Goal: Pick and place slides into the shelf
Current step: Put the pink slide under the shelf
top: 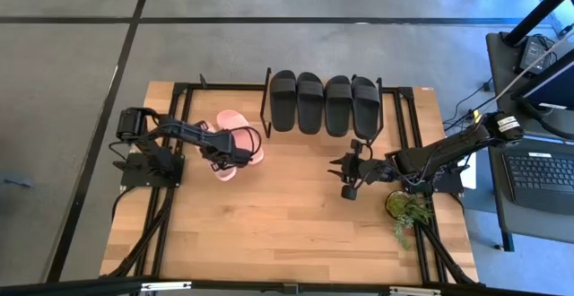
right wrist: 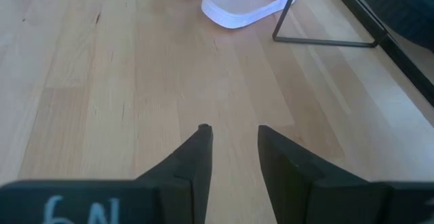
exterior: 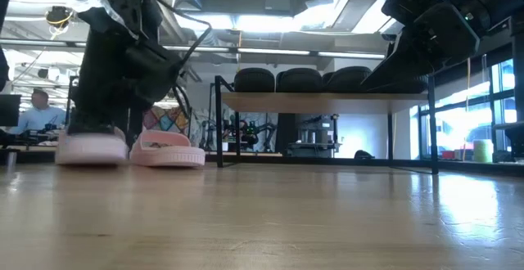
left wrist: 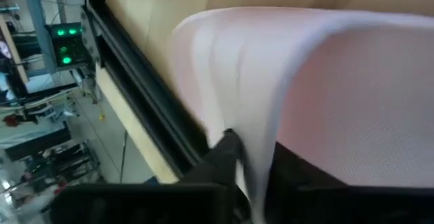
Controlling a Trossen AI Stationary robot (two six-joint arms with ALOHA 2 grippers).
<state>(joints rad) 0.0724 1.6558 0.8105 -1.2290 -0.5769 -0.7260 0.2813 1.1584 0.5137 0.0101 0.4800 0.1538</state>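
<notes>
We see right end effector (right wrist: 232, 142) near us over bare wooden surface (top: 287, 215), fingers parted, holding nothing. Left end effector (top: 231, 151) clamped on strap of pink slide (left wrist: 325, 88), beside second pink slide (exterior: 168, 150) on surface, left of shelf (exterior: 327, 101). Farther back, four black slides (top: 325, 103) in row on shelf.

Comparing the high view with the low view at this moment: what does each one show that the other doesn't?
Only the high view shows four black slides counted side by side on the shelf, the right gripper open over bare tabletop, and a small plant. Only the low view shows both pink slides resting flat on the table, the open space under the shelf board, and a person beyond. Both show the left gripper at the pink slides, left of the shelf.
</notes>
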